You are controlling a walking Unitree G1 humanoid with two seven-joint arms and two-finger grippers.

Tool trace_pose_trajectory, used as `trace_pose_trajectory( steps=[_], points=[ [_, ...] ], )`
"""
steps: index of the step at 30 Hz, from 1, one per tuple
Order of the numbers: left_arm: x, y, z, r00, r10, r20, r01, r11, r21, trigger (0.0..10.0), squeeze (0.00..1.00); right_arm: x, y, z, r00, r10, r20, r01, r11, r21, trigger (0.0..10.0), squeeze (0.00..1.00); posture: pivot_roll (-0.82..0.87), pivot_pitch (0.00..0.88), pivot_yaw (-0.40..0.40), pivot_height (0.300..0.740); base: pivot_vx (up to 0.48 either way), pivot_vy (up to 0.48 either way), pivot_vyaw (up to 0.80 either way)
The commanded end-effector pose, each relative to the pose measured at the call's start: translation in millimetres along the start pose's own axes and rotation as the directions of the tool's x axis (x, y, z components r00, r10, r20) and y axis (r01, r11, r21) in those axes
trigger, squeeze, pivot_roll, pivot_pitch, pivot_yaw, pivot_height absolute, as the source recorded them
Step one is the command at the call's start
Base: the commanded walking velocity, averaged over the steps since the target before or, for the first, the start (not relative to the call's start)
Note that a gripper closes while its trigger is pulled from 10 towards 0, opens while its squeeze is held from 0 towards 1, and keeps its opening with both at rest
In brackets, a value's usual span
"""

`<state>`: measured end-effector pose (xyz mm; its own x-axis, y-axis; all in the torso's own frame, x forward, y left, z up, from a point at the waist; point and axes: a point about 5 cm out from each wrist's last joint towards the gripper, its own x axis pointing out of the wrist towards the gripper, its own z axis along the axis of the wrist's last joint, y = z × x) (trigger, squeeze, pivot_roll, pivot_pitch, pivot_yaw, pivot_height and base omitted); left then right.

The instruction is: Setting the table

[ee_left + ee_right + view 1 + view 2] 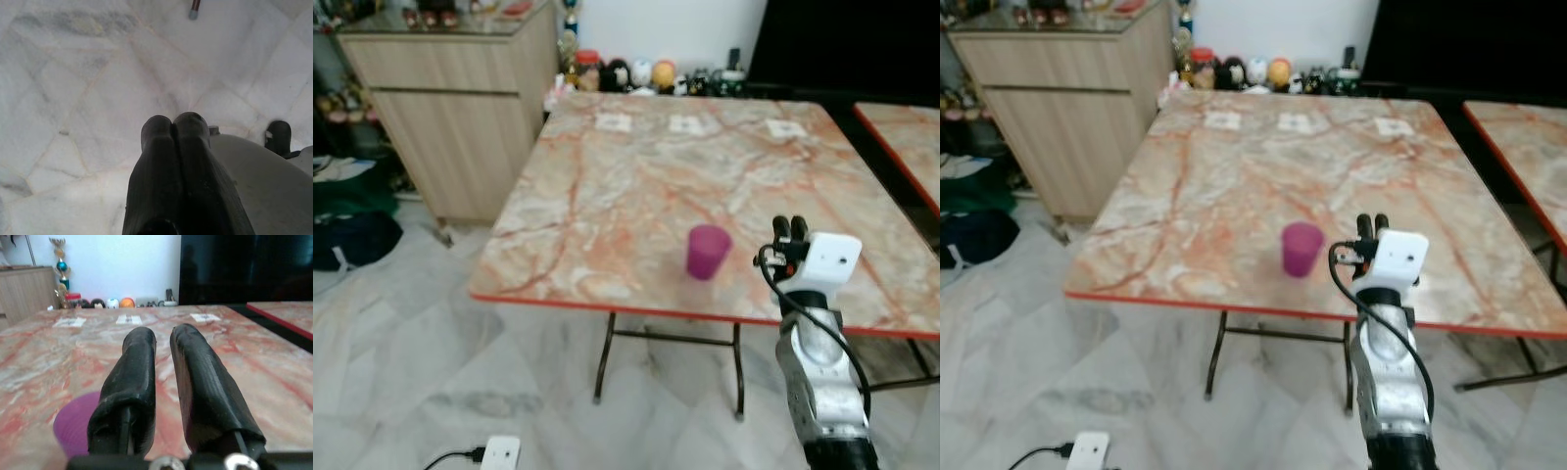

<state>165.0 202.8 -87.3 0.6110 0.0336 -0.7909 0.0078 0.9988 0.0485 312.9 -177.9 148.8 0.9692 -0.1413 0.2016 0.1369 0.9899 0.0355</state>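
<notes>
Standing upright on the square marble-patterned table with the red rim (607, 196): a small purple plastic cup (708, 251), open mouth up, close to the near edge and somewhat toward the near right corner. Probably set there as a place setting at the near side, within easy reach of a seat, though no chair in sight to confirm.

Just beside the cup, toward the right edge and over the near part of the table: the right gripper (790, 229), raised on its silver arm, black fingers pointing across the top toward the far edge. Fingers parted by a narrow gap in the right wrist view, nothing between them; cup off to one side of the gripper there, not inside the gap, apart from the fingers as far as visible. Likely either a release just finished or a grasp not yet begun; impossible to say which.

Down by the body, aimed at the pale marble floor (73, 98): the left gripper (172, 122), idle, fingers pressed together and empty.

Along the far edge of the table: three small white paper squares (689, 123) laid flat in a row, perhaps marking places. Beyond the far edge, a row of small round figurines (636, 73) against the white wall. Off the left edge, a light wooden cabinet (460, 108). Above the floor near the front, the left gripper's white camera housing (499, 452) with a black cord.
</notes>
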Motion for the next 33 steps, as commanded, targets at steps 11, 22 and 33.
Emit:
trace_pose_trajectory(
  steps=[11,22,33],
  points=[
    [-0.2,-4.8,-3.7,1.0,-0.018,-0.017,0.018,1.0,-0.002,10.0,0.0,-3.0,-8.9,-6.3,0.999,-0.026,-0.031,0.025,1.0,-0.013,10.0,0.0,0.0,0.076,0.003,0.74,0.142,0.0,0.0],
    [-0.4,-4.7,-4.0,1.0,-0.019,-0.016,0.019,1.0,-0.002,10.0,0.0,-4.7,-7.6,-7.9,0.999,-0.009,-0.039,0.008,0.999,-0.034,10.0,0.0,0.0,0.078,0.004,0.74,0.282,0.0,0.36],
    [-0.8,-5.0,-5.1,1.0,-0.021,-0.015,0.021,1.0,-0.003,10.0,0.0,-24.5,-13.5,7.0,0.999,-0.047,0.018,0.046,0.999,0.025,10.0,1.0,0.0,0.075,-0.003,0.74,0.026,0.0,0.0]
  ],
)
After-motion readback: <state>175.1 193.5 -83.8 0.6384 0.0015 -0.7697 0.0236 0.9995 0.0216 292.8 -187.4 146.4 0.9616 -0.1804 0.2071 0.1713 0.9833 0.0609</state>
